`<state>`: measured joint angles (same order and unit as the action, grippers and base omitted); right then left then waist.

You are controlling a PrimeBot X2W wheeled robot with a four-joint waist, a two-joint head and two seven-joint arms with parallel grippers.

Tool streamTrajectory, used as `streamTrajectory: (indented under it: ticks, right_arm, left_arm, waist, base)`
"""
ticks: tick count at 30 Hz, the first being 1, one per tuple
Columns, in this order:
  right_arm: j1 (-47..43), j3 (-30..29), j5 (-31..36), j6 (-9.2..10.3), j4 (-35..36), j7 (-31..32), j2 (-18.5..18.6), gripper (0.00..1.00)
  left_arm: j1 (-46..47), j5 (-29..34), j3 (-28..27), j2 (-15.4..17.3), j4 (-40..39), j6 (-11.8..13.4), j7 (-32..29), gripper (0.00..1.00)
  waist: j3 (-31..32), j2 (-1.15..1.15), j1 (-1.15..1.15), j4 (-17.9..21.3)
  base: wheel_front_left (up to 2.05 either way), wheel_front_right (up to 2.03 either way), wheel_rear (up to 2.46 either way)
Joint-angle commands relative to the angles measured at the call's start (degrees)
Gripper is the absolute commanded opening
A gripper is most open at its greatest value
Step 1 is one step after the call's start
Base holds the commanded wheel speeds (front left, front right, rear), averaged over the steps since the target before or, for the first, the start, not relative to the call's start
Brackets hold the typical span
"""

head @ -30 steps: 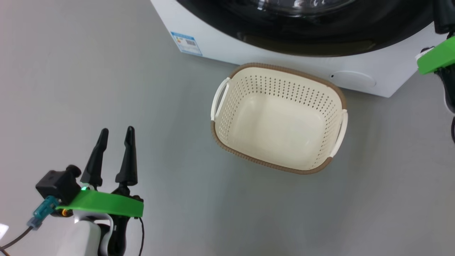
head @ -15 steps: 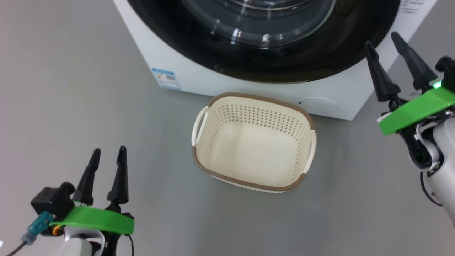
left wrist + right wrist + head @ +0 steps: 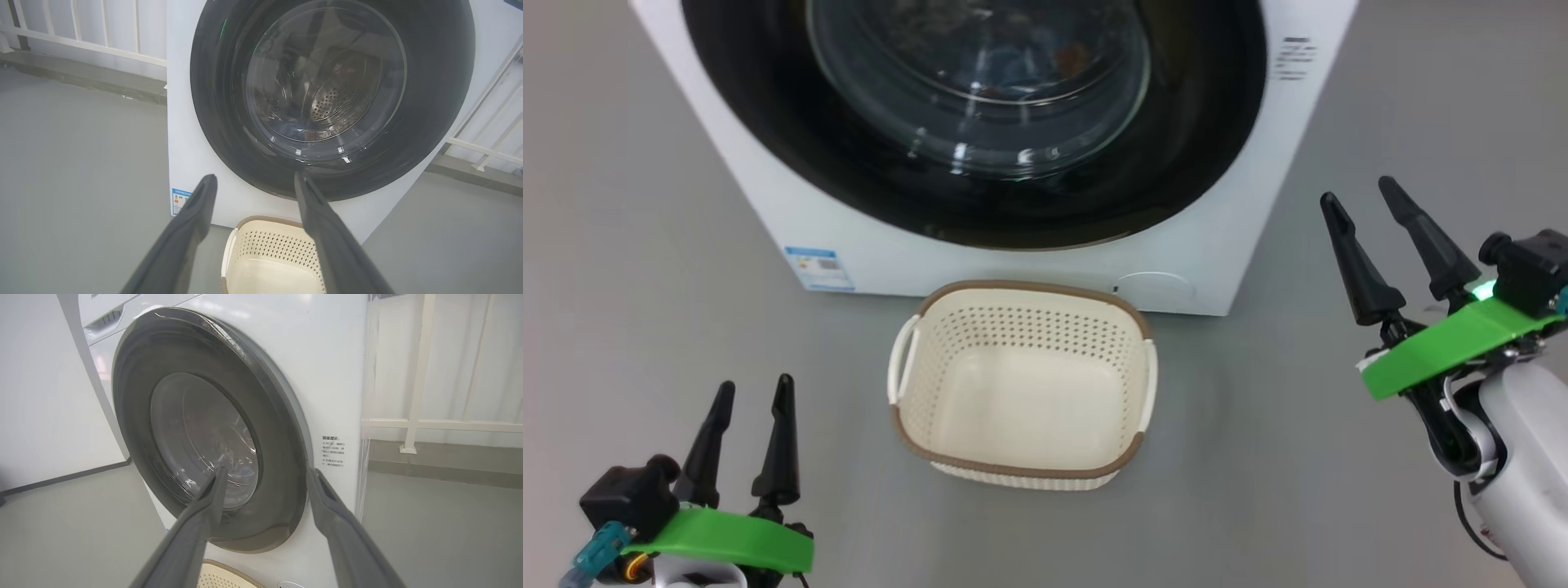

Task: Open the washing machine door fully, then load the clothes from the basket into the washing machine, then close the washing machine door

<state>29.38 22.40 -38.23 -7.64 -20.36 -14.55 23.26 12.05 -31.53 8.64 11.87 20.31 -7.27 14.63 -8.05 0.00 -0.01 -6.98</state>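
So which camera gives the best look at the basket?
The head view: the whole basket shows from above, empty, before the washer. The left wrist view catches its far end at the bottom edge; the right wrist view, a sliver of rim.

Basket (image 3: 1013,335) before washing machine (image 3: 809,229), perhaps touching

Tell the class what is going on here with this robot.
A two-armed robot faces the washing machine. The washing machine door looks shut, and the basket on the floor before it is empty. Blue fabric, likely the clothes, shows through the glass. The left tool and right tool are open, holding nothing.
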Motion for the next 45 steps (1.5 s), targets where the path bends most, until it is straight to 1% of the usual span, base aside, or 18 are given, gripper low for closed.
streamTrajectory:
  ticks: [1, 5, 11, 17, 23, 31, 45]
  right_arm:
    - [-1.81, -0.4, 0.83, 0.15, 1.67, -0.45, 0.25, 1.0]
    - [-3.83, -1.66, 1.13, 0.15, 2.38, -0.45, -0.36, 1.0]
    - [-6.98, -1.78, 1.47, 0.15, 3.28, -0.45, -1.07, 1.0]
    - [-10.02, -3.32, 1.09, 0.15, 3.52, -0.45, -1.76, 1.0]
    - [-12.95, -5.36, 1.46, 0.15, 4.16, -0.45, -2.19, 1.0]
    - [-15.25, -7.64, 4.25, 0.15, 3.41, -0.45, -2.6, 1.0]
    - [-15.61, -8.06, 5.55, 0.15, 3.08, -0.45, -3.26, 1.0]
  left_arm:
    - [0.37, 0.24, -2.15, 1.7, -1.6, 0.06, 0.37, 1.0]
    - [-0.03, -0.13, -2.18, 1.75, -1.94, 0.22, 0.25, 1.0]
    - [-1.35, -1.39, -2.79, 1.68, -3.18, 0.88, -0.38, 1.0]
    - [-2.67, -1.78, -2.85, 1.75, -4.4, 1.52, -0.65, 1.0]
    - [-3.55, -1.83, -2.61, 1.86, -5.63, 1.91, -0.72, 1.0]
    - [-3.99, -1.92, -2.12, 2.05, -6.56, 2.34, -1.06, 1.0]
    - [-3.9, -2.29, -1.58, 2.32, -6.8, 2.58, -1.16, 1.0]
  waist:
    - [2.46, 0.0, 0.01, 3.1]
    - [3.1, 0.0, 0.01, 4.22]
    - [4.7, 0.0, 0.01, 6.18]
    - [6.02, 0.0, 0.01, 7.2]
    - [6.3, 0.0, 0.01, 7.62]
    - [6.32, 0.0, 0.01, 7.63]
    - [6.23, 0.0, 0.01, 7.26]
  base:
    - [0.0, 0.0, 0.0]
    - [0.0, 0.0, 0.0]
    - [0.0, 0.0, 0.0]
    - [0.0, 0.0, 0.0]
    - [0.0, 0.0, 0.0]
    - [0.0, 0.0, 0.0]
    - [0.0, 0.0, 0.0]
